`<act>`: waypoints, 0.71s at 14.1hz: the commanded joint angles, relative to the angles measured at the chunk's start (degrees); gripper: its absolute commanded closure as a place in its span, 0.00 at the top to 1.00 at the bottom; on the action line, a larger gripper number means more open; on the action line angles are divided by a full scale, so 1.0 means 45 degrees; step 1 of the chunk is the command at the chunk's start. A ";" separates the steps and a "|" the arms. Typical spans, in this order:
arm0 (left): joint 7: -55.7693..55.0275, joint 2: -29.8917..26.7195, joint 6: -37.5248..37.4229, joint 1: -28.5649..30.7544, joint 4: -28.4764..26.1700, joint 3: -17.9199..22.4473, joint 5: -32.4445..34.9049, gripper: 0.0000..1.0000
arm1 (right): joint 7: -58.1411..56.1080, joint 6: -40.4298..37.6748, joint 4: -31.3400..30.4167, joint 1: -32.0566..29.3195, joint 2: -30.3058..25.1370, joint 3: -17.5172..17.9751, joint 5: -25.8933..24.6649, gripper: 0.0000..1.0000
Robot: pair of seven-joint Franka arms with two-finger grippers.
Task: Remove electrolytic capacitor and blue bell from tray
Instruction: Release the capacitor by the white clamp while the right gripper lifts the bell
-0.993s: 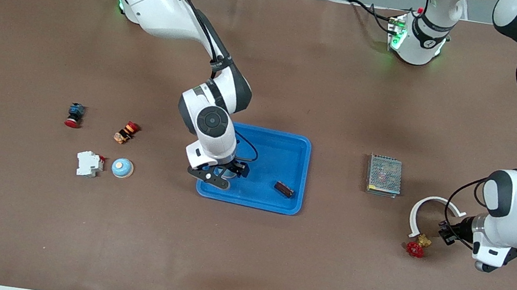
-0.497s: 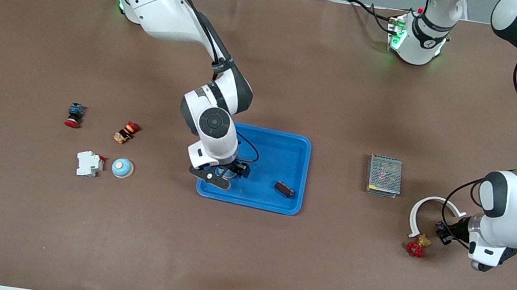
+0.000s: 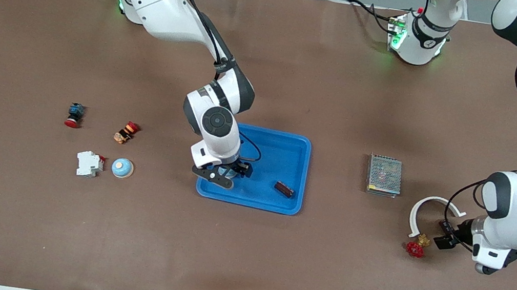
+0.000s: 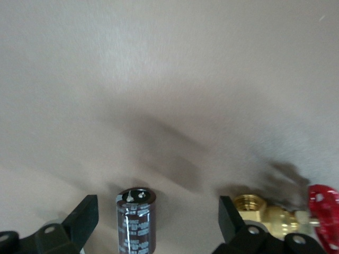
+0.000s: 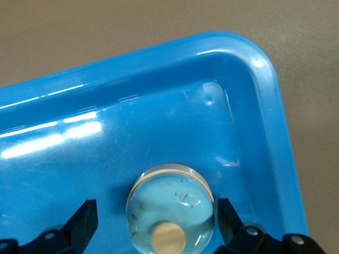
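Below, the right gripper (image 5: pixel 156 222) spreads its fingers wide around the bell (image 5: pixel 170 207) in the blue tray (image 5: pixel 275 137); the left gripper (image 4: pixel 156 219) gapes around the capacitor lying (image 4: pixel 136 219) on the bench (image 3: pixel 269 271).

You get even, bright overhead light across the brown table (image 3: pixel 269 271) in the front view, with only soft, short shadows under the arms. The blue tray (image 5: pixel 275 137) throws white glare streaks along its floor and rim in the right wrist view, which is otherwise sharp. Your left wrist view is softer: the table surface looks washed pale, broad smeared shadows cross it, and the red valve handle (image 4: pixel 324 214) at the edge is blurred.
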 commanded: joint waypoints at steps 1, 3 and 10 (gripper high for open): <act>-0.0058 -0.0698 -0.0376 0.0020 -0.0159 -0.0059 0.0233 1.00 | 0.0315 0.0030 0.0304 0.0166 0.0266 -0.0129 -0.0293 1.00; -0.0175 -0.1244 -0.1078 -0.0020 -0.0159 -0.0097 0.0136 1.00 | 0.0295 -0.0009 0.0304 0.0166 0.0267 -0.0129 -0.0778 0.91; -0.2553 -0.2223 -0.3832 -0.0700 0.1342 -0.0371 0.0077 1.00 | 0.0295 -0.0106 0.0343 0.0069 0.0228 -0.0090 -0.1114 0.00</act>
